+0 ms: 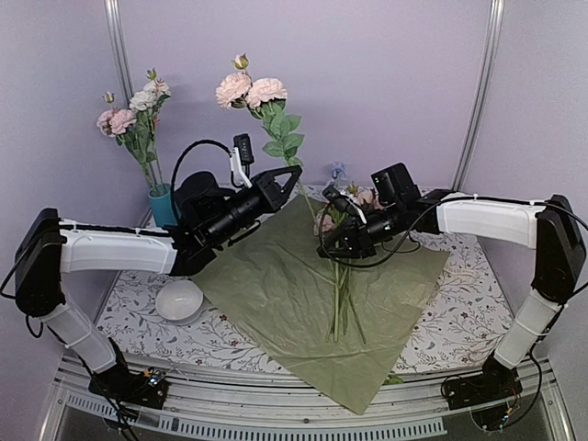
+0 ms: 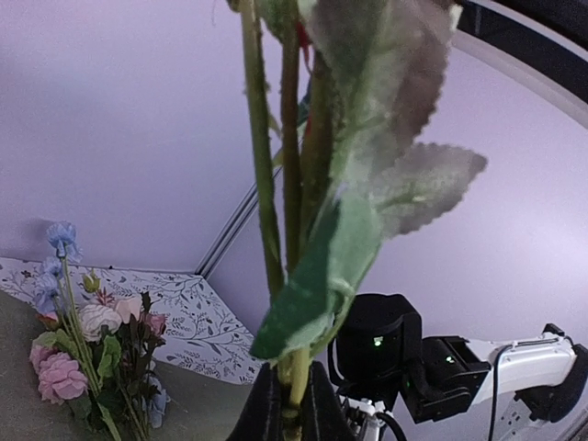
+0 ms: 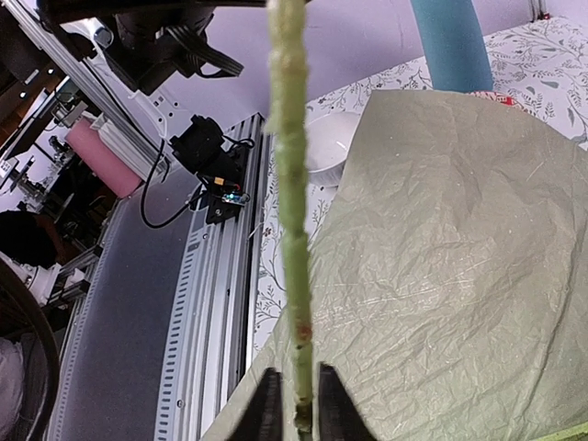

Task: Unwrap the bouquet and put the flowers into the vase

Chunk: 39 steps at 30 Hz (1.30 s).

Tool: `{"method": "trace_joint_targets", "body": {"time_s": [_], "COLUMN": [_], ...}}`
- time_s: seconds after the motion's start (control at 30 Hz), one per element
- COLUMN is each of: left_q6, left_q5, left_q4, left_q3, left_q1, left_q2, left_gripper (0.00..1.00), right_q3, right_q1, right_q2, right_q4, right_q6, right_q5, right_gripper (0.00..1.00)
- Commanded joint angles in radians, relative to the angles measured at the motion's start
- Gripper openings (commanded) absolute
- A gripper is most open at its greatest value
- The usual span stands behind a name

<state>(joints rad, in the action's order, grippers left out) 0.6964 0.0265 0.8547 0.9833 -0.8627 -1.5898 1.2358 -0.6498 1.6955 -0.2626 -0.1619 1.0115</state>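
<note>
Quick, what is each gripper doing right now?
Left gripper: shut on the pink rose stem.
Right gripper: fingers flank the end of a pale green stem; whether it grips cannot be told.

Pink-headed stem [image 1: 283,133] held upright in L claw [image 1: 296,175]; other flowers [image 1: 342,294] laid flat on olive sheet [image 1: 276,285] by R claw [image 1: 327,244]; teal vase [image 1: 163,204], w/ blooms, left of L claw.

Just left of the green sheet [image 1: 303,303], the left arm [image 1: 110,250] is hiding the lower half of the vase [image 1: 163,204]. Above the sheet, the left wrist view's top edge is cutting off the raised stem [image 2: 262,184], its near leaves [image 2: 413,179] blurring. The right wrist view's bottom edge is cropping the right gripper [image 3: 296,413] at its fingertips [image 3: 268,404].
</note>
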Motion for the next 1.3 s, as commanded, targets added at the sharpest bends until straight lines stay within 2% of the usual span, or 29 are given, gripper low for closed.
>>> {"method": "trace_joint_targets", "body": {"time_s": [0.0,0.1,0.17,0.3,0.4,0.6,0.8,1.03,1.27], "left_q6": [-0.008,-0.038,-0.066,-0.142,-0.216,-0.332,-0.454,-0.567,-0.598], "left_q5": [-0.062,-0.097,-0.116,-0.164,-0.151,-0.085,0.059,0.164,0.206], "left_q4": [0.025,-0.035,-0.114,-0.315,-0.498,-0.739,-0.947,-0.973,-0.898], "left_q3": [-0.002,-0.014,-0.024,-0.026,-0.004,0.09,0.338,0.557,0.591], "left_q1": [0.028,0.044,0.067,0.124,0.184,0.353,0.483,0.583,0.676], "left_q2": [0.016,0.065,0.113,0.221,0.31,0.453,0.418,0.332,0.279], "left_gripper": [0.0,0.0,0.0,0.0,0.0,0.0,0.0,0.0,0.0], "right_q3": [0.009,-0.031,-0.083,-0.188,-0.269,-0.284,-0.292,-0.291,-0.295], "right_q1": [0.003,0.057,0.113,0.238,0.324,0.358,0.36,0.361,0.365], "right_q2": [-0.049,-0.103,-0.142,-0.191,-0.228,-0.284,-0.265,-0.268,-0.276], "right_q4": [-0.059,-0.07,-0.068,-0.024,0.063,0.069,0.065,0.06,0.059], "right_q6": [-0.058,-0.102,-0.125,-0.161,-0.123,-0.18,-0.194,-0.21,-0.218], "right_q5": [-0.029,-0.036,-0.035,-0.042,-0.03,-0.12,-0.104,-0.127,-0.141], "right_gripper": [0.34,0.49,0.54,0.55,0.55,0.57,0.57,0.57,0.57]}}
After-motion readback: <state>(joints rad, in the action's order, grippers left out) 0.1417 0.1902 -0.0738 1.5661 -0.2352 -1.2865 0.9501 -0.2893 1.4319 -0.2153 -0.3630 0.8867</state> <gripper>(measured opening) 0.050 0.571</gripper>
